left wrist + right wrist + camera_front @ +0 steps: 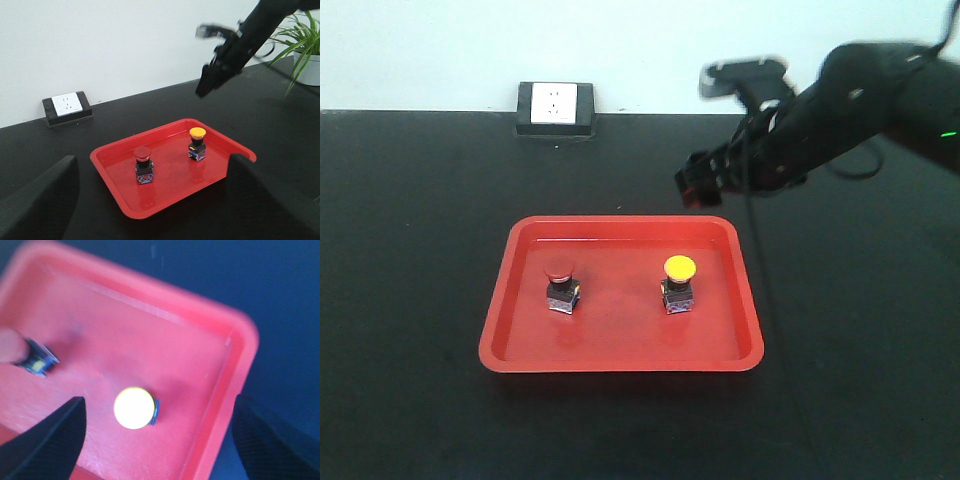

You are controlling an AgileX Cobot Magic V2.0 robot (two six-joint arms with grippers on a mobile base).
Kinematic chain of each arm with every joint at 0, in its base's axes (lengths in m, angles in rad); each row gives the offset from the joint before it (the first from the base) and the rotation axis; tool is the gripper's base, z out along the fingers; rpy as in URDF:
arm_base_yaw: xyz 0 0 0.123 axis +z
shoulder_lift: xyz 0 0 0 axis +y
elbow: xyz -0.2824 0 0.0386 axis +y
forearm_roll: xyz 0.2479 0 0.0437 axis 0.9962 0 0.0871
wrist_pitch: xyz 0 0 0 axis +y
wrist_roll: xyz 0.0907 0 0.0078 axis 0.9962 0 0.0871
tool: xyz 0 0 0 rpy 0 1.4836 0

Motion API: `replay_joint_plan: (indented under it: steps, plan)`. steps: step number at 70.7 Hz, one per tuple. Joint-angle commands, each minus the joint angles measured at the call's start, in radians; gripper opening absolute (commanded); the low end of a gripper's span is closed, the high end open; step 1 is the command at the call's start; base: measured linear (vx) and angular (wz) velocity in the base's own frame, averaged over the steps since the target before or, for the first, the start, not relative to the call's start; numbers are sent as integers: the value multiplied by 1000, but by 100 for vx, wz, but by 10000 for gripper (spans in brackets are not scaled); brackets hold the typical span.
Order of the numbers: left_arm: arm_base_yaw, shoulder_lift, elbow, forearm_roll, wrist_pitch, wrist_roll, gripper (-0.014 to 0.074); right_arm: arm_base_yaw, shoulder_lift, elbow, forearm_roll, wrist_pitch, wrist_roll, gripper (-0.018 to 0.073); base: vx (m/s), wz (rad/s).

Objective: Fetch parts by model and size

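Left end effector (150, 200) sits nearest in its own wrist view, its two dark fingers (42, 200) spread wide at the bottom corners with nothing between them. Beyond it lies a red tray (620, 362) on the black tabletop (410, 300). Inside the tray the red-capped switch (560, 285) stands upright toward the left and the yellow-capped switch (679, 284) stands upright toward the right, well apart from each other, each on a dark base with blue marks.

Right end effector (157, 435) hangs above the tray's far right corner, touching nothing; in the front view its arm (840, 110) reaches in from the upper right and is motion-blurred. Its wrist view looks down between two widely parted dark fingers (45, 440), empty, with the yellow cap just below and the red one at the left edge.

Farther back a white socket in a black housing (555, 108) rests on the tabletop by the pale wall (125, 40). A potted green plant (302, 45) stands at the far right.
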Motion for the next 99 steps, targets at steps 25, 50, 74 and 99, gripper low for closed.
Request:
replay_joint_plan:
  steps: [25, 50, 74, 99]
  plan:
    - [-5, 9, -21, -10, -72, -1, 575, -4, -629, 382, -85, -269, -7, 570, 0, 0]
    - [-5, 9, -21, -12, -118, -1, 575, -4, -1129, 702, -91, -310, -7, 570, 0, 0]
    - [-5, 9, -21, -18, -119, -1, 575, -4, -1551, 911, -79, -345, -7, 570, 0, 0]
    - [-5, 9, -21, -17, -125, -1, 562, -4, -1603, 955, -56, -393, 1, 552, 0, 0]
